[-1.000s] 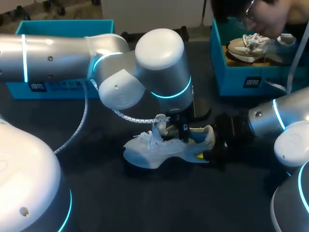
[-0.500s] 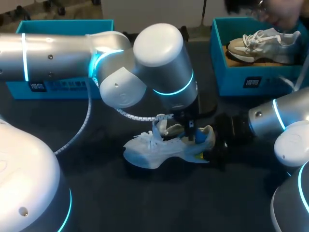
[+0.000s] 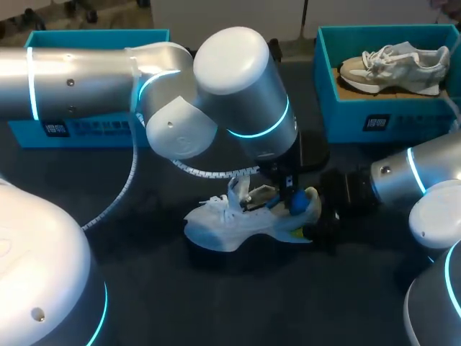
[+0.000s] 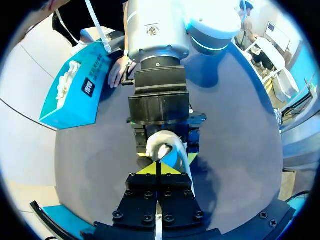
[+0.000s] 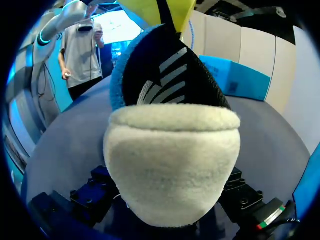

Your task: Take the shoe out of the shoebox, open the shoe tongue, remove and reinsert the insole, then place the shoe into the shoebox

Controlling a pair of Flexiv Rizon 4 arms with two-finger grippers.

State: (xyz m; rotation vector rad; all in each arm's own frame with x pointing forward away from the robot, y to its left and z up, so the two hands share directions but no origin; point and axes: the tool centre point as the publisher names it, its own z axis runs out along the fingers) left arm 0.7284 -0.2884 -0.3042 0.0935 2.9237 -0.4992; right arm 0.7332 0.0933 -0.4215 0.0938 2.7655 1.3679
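Note:
A white shoe [image 3: 230,220] lies on its sole in the middle of the dark table, toe to the left. My left gripper [image 3: 286,193] stands over the shoe's opening near the heel, shut on the top end of the dark, blue-edged insole [image 5: 167,75], which sticks up out of the shoe. In the left wrist view the yellow tips [image 4: 159,170] meet just before the heel [image 4: 161,142]. My right gripper [image 3: 315,223] comes in low from the right. Its black fingers [image 5: 92,192] stand wide on either side of the fleecy heel [image 5: 172,165] and hold it.
A teal shoebox [image 3: 360,119] at the back right holds a second, beige shoe [image 3: 392,65]. Another teal box [image 3: 94,122] stands at the back left behind my left arm. A person's hand [image 4: 118,71] rests by the right box.
My left arm has shifted right toward the heel, and the insole's blue end has risen out of the shoe. The person leaning over the right box has drawn back.

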